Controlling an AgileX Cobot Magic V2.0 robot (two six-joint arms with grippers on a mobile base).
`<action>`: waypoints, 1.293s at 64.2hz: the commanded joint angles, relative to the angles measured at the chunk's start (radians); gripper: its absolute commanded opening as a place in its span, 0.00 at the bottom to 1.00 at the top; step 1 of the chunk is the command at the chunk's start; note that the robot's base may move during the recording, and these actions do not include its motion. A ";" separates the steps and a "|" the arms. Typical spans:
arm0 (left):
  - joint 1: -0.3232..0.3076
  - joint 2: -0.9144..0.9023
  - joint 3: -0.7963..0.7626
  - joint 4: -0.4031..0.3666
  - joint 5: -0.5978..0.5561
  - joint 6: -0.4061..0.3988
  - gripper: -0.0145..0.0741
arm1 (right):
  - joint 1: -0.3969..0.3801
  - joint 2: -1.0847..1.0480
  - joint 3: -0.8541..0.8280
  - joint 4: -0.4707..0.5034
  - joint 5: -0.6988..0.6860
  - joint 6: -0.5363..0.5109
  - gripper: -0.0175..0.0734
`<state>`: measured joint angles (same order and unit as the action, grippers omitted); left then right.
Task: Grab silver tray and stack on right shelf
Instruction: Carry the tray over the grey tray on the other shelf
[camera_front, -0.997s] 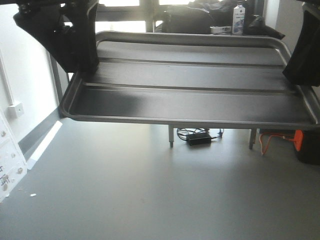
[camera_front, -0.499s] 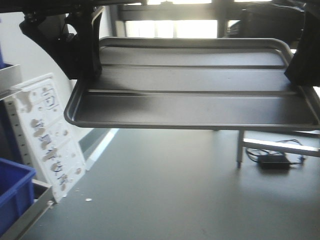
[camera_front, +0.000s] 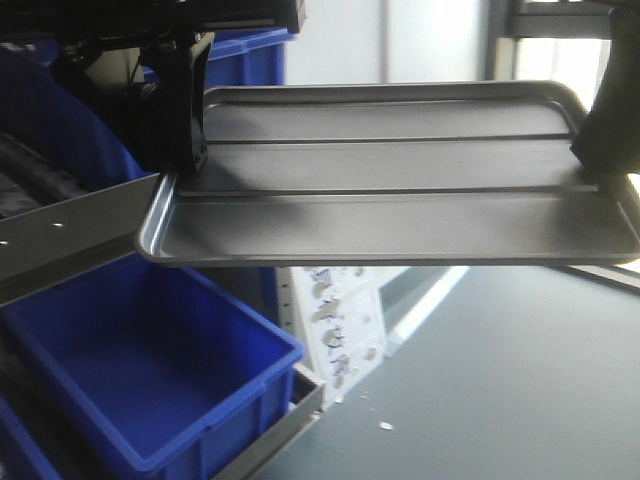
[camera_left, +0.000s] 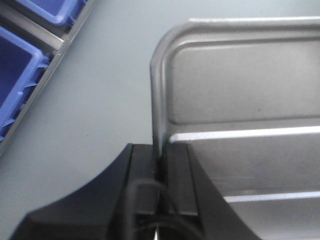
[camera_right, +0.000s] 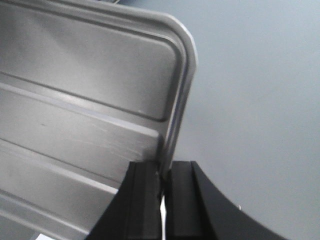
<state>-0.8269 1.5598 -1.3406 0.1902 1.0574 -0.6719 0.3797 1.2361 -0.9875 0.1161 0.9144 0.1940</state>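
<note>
In the left wrist view, the left gripper (camera_left: 161, 159) fills the lower centre of the frame, its two black fingers (camera_left: 144, 165) pinched on the upright rim of the silver tray (camera_left: 240, 100). In the right wrist view, the right gripper (camera_right: 163, 172) sits at the bottom centre and clamps the opposite short rim in the same way, just below the tray's rounded corner.

In the front view, the tray spans the middle of the frame. It is held level in the air and its two long ribs run left to right. Below it, at lower left, is an open blue plastic bin (camera_front: 150, 370). A grey metal rack ledge (camera_front: 70, 235) slopes across the left edge above the bin. Further back, under the tray's centre, a white perforated panel (camera_front: 335, 320) stands on the grey floor (camera_front: 520, 380). Another blue bin (camera_front: 245, 55) shows at the upper left, behind the tray.
</note>
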 joint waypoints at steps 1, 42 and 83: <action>-0.008 -0.035 -0.029 0.017 -0.017 0.020 0.05 | 0.002 -0.024 -0.034 0.001 -0.044 -0.029 0.25; -0.008 -0.035 -0.029 0.017 -0.017 0.020 0.05 | 0.002 -0.024 -0.034 0.001 -0.044 -0.029 0.25; -0.008 -0.035 -0.029 0.016 -0.017 0.020 0.05 | 0.002 -0.024 -0.034 0.001 -0.044 -0.029 0.25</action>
<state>-0.8269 1.5611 -1.3406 0.1902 1.0586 -0.6719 0.3797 1.2361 -0.9875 0.1156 0.9144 0.1940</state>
